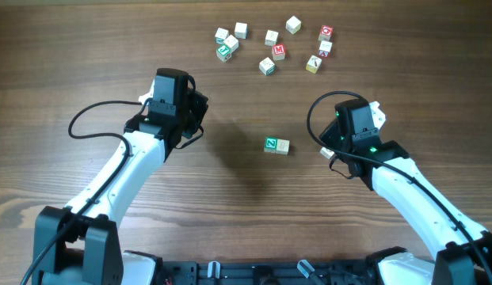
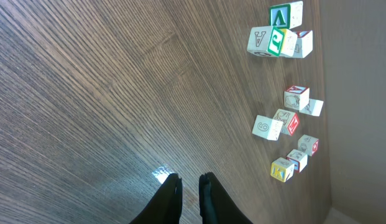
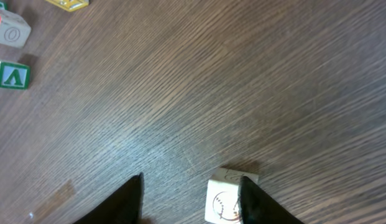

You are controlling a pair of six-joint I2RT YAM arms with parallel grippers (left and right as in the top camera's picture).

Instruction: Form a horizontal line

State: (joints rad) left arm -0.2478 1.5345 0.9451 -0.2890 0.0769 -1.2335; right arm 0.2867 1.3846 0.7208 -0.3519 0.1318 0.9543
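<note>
A green-faced cube with a white letter (image 1: 272,144) and a plain beige cube (image 1: 284,146) sit side by side, touching, at mid-table. A third pale cube (image 1: 327,152) lies to their right, apart from them. In the right wrist view this pale cube (image 3: 221,199) rests on the table with a drawn round figure on its face. My right gripper (image 3: 191,202) is open above it, not touching the cube. My left gripper (image 2: 190,186) is slightly open and empty, over bare wood left of the pair (image 1: 200,111).
Several loose letter cubes, some red-lettered, are scattered at the back of the table (image 1: 271,38). They show along the right side of the left wrist view (image 2: 286,121). A green cube (image 3: 12,76) and others sit at the right wrist view's top left.
</note>
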